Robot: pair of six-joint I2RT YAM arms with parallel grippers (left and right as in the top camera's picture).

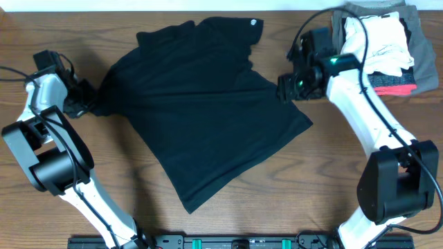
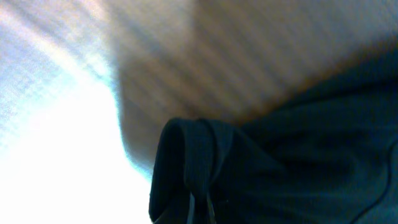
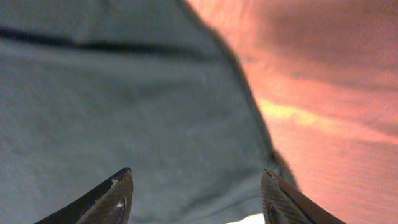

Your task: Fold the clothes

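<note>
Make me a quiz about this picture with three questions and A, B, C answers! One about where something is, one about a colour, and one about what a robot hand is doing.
1. Where is the pile of folded clothes in the overhead view?
A. top right
B. bottom left
C. on the spread shirt

2. What colour is the spread-out T-shirt?
A. red
B. yellow
C. black

3. How is the right gripper?
A. shut on a cup
B. open
C. shut on the pile

Answers:
1 A: the pile sits at the far right corner of the table.
2 C: it looks black from above.
3 B: the right wrist view shows its fingers wide apart, with shirt fabric between them.
</note>
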